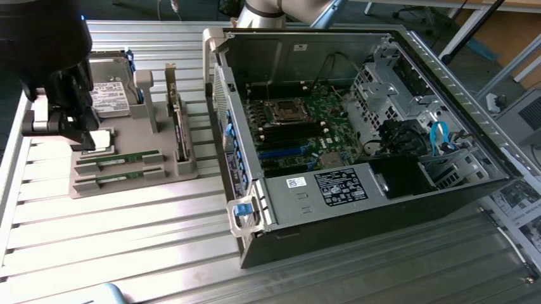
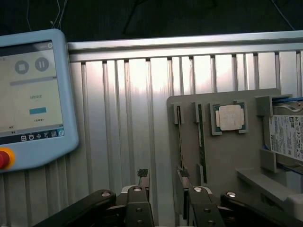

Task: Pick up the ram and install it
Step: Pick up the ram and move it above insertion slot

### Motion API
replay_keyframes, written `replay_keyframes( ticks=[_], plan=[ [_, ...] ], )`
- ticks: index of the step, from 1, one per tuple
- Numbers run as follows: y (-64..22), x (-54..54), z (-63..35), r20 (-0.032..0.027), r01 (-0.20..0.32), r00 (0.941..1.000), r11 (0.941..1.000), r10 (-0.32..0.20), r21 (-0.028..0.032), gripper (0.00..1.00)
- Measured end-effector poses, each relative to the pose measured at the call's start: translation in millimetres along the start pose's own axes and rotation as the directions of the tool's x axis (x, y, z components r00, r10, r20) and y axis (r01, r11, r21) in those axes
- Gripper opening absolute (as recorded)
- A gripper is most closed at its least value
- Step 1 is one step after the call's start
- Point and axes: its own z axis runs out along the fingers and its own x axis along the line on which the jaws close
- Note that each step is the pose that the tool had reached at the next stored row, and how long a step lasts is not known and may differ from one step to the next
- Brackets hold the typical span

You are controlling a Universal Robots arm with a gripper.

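Two ram sticks (image 1: 118, 159) (image 1: 119, 178), narrow green boards, stand on edge in slots of a grey holder tray (image 1: 161, 180) at the exterior view's left. In the wrist view they appear edge-on as thin strips (image 2: 179, 127) (image 2: 201, 142). My black gripper (image 1: 75, 130) hangs open above the tray's end, by the ram slots, with nothing between its fingers. In the wrist view my gripper (image 2: 163, 176) shows one fingertip (image 2: 142, 174) over bare table and the other near the end of the closer ram strip. The open computer case (image 1: 253, 209) holds the motherboard (image 1: 305, 126) with its memory slots (image 1: 287, 136).
On the same tray lie a square silver processor (image 2: 230, 117) and a hard drive (image 2: 286, 137) (image 1: 110, 96); upright cards (image 1: 176, 120) stand at its other side. A teach pendant (image 2: 31, 99) rests on the ribbed aluminium table (image 1: 127, 234). The case wall rises between tray and motherboard.
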Motion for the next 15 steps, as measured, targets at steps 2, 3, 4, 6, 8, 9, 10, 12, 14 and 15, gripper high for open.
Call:
replay_keyframes(
  ticks=[2,3,4,6,8,9,10,12,14,15],
  plan=[
    [-0.5,0.0,0.5,-0.0002,0.000,1.0000,1.0000,0.000,-0.0002,0.36],
    [-0.8,0.0,0.9,-0.0001,0.000,1.0000,1.0000,0.000,-0.0001,0.36],
    [-1.2,-0.1,1.2,-0.0001,0.000,1.0000,1.0000,0.000,-0.0001,0.36],
    [-1.6,-0.1,1.7,-0.0002,0.000,1.0000,1.0000,0.000,-0.0001,0.36],
    [-2.2,-0.1,2.2,-0.0002,0.000,1.0000,1.0000,0.000,-0.0001,0.36],
    [-2.3,-0.1,2.5,-0.0003,0.000,1.0000,1.0000,0.000,-0.0001,0.36],
    [-2.5,-0.2,2.7,-0.0003,0.000,1.0000,1.0000,0.000,0.0000,0.36],
    [-2.9,-0.2,3.2,-0.0003,0.000,1.0000,1.0000,0.000,-0.0001,0.36],
    [-3.4,-0.2,3.6,-0.0004,0.000,1.0000,1.0000,0.000,-0.0001,0.36],
    [-3.6,-0.2,3.9,-0.0005,0.000,1.0000,1.0000,0.000,-0.0002,0.36]
  ],
)
